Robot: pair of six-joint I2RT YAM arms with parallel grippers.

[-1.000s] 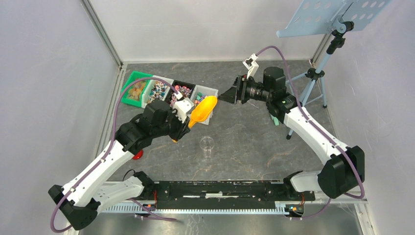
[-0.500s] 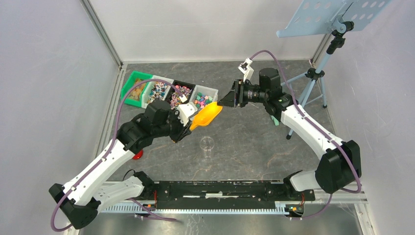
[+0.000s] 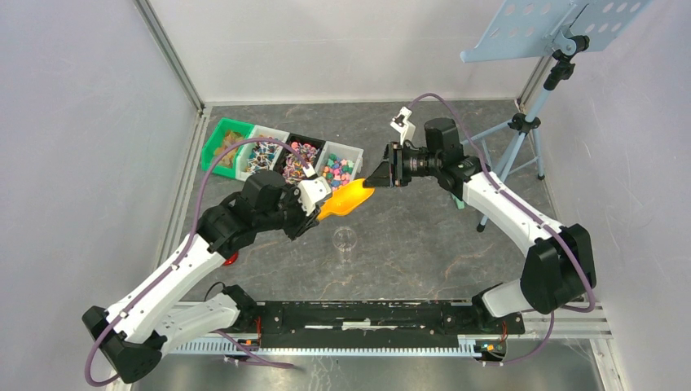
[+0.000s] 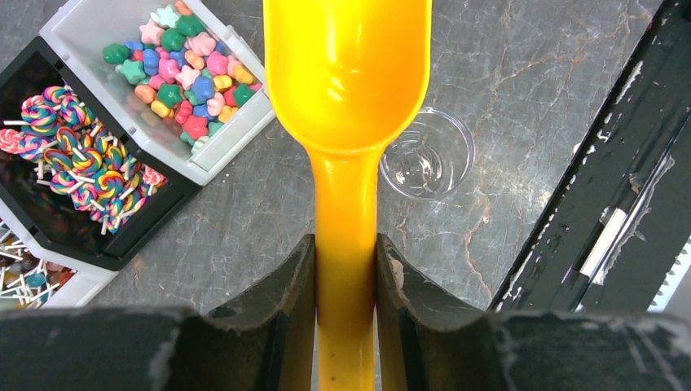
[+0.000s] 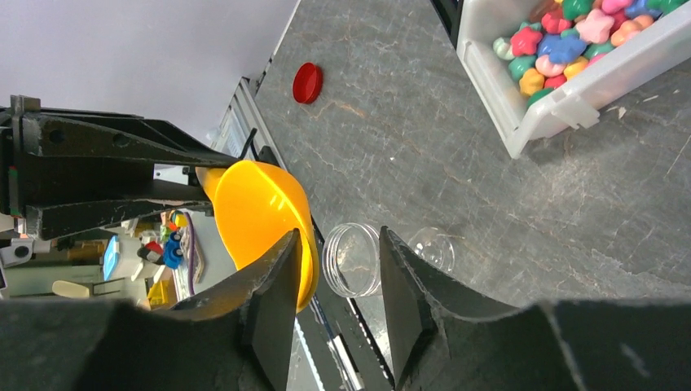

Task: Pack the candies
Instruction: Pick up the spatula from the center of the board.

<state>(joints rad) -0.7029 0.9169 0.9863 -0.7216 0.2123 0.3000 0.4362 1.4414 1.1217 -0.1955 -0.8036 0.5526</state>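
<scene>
While left claw [image 4: 345, 248] stayed clamped on empty orange plastic scoop [image 4: 346, 73], right claw [image 5: 338, 244], jaws apart, neared its tip; small multicoloured candies [image 4: 183, 69] unscooped.

A robotics lab test cell: plain grey walls [image 3: 81, 122] on metal framing [image 3: 167, 53], two robot arms [image 3: 179, 269] bolted to a rail [image 3: 367, 314] at the bottom, a tripod [image 3: 521, 124] upper right

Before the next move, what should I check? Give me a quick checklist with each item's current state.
1. Left gripper shut on the orange scoop handle: ok.
2. Scoop loaded: not ok, bowl empty; candies lie in the white bin.
3. Clear jar upright and open: ok.
4. Red lid off the jar: ok.
5. Right gripper clear of the scoop: cannot tell, its open jaws sit right beside the bowl.
</scene>
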